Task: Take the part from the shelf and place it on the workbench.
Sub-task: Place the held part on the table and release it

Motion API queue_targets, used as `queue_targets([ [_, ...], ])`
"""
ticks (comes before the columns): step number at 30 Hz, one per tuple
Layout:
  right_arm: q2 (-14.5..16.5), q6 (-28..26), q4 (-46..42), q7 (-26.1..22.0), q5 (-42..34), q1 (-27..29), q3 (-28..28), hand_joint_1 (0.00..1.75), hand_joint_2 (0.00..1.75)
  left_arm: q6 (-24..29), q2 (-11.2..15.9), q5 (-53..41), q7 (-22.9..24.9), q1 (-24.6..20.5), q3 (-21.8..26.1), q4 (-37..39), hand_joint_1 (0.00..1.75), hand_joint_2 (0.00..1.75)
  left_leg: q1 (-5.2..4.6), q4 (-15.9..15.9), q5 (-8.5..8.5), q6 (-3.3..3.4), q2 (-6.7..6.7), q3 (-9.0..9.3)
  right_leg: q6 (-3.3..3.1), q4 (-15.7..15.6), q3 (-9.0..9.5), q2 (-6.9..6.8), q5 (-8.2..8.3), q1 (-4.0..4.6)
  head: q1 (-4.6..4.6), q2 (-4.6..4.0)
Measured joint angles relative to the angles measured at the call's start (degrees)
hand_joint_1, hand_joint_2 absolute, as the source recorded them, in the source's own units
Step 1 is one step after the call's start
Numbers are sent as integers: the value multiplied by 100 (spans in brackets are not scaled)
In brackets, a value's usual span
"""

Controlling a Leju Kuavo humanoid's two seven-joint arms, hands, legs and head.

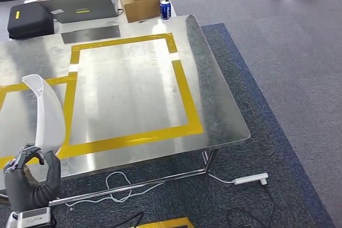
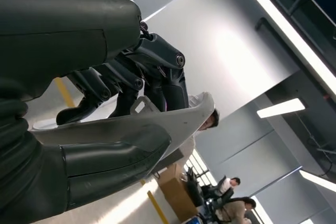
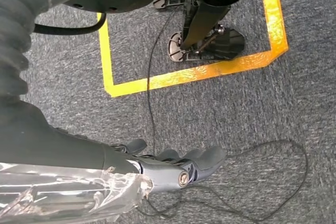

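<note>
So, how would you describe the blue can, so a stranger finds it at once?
Look along the far edge of the steel workbench, past the yellow tape square. There the blue can stands upright just right of the cardboard box. It is the small blue cylinder among grey, black and brown things.

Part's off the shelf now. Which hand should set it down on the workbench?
Left. The left hand already holds the white part at the workbench edge. The right hand hangs over the carpet, holding nothing.
</note>
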Motion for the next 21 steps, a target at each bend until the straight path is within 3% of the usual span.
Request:
queue_targets([
  [7, -2, 57, 0, 40, 210, -37, 63, 0, 175, 335, 349, -565, 93, -191, 44, 272, 175, 175, -2, -1, 4, -23, 0, 31, 1, -26, 47, -1, 15, -1, 2, 1],
  [15, -215, 490, 0, 218, 339, -189, 157, 0, 175, 10, 1411, -2410, 1234, -973, -13, 1288, 175, 175, -5, -1, 11, -31, -2, 47, 5, -39, 67, 3, 34, -2, 1, 0],
  [21, -251, 513, 0, 284, 470, -238, 250, 0, 175, -377, 1875, -2815, 1741, -1425, -216, 1918, 175, 175, -5, -1, 12, -32, -2, 46, 5, -41, 66, 1, 36, -2, 1, -1],
])
